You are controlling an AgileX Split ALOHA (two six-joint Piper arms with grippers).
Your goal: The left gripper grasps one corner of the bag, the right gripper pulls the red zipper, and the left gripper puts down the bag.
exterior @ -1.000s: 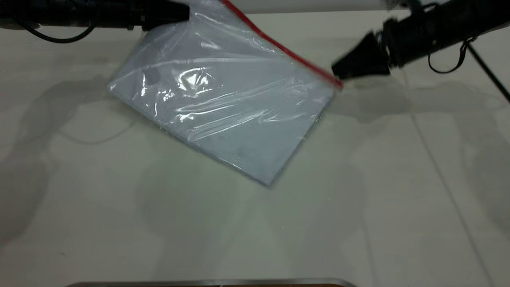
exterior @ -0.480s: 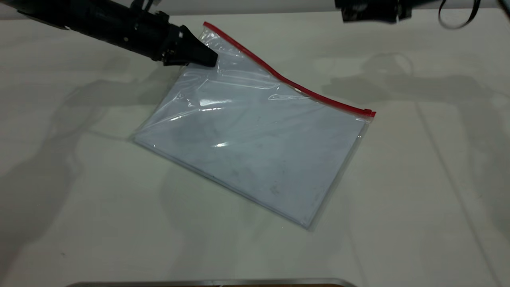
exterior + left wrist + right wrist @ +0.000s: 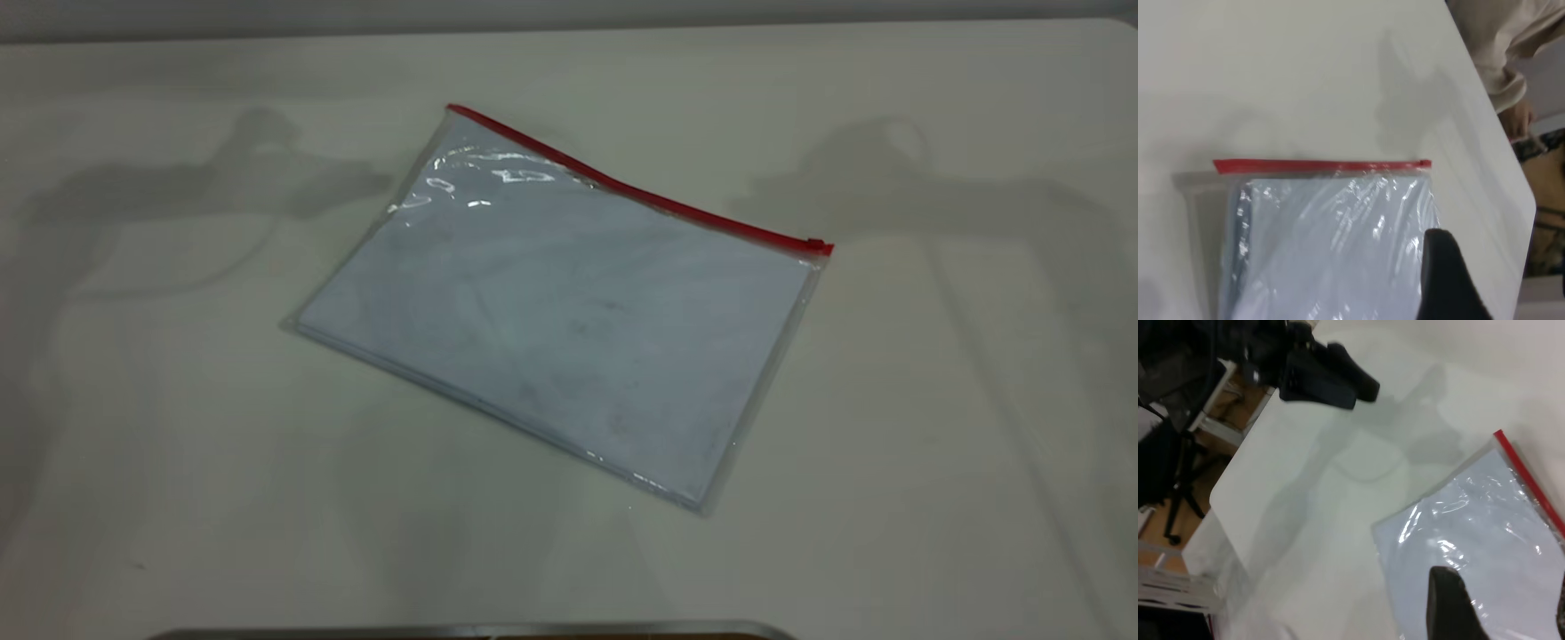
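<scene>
Our left gripper [image 3: 1328,377] is matte black, its wedge-shaped jaws tapering to blunt rounded tips from a chunky black body. Up close, one finger [image 3: 1448,280] reads as a smooth black wedge. Our right gripper's finger [image 3: 1451,610] looks likewise: dark, plain, pointed.

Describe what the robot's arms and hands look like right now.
The left hand is matt black, blocky at its base and tapering to a wedge-shaped point, with no markings showing. Of the right hand, only smooth black fingers with rounded tips are in view. The outside view shows neither arm, only their shadows on the table.
</scene>
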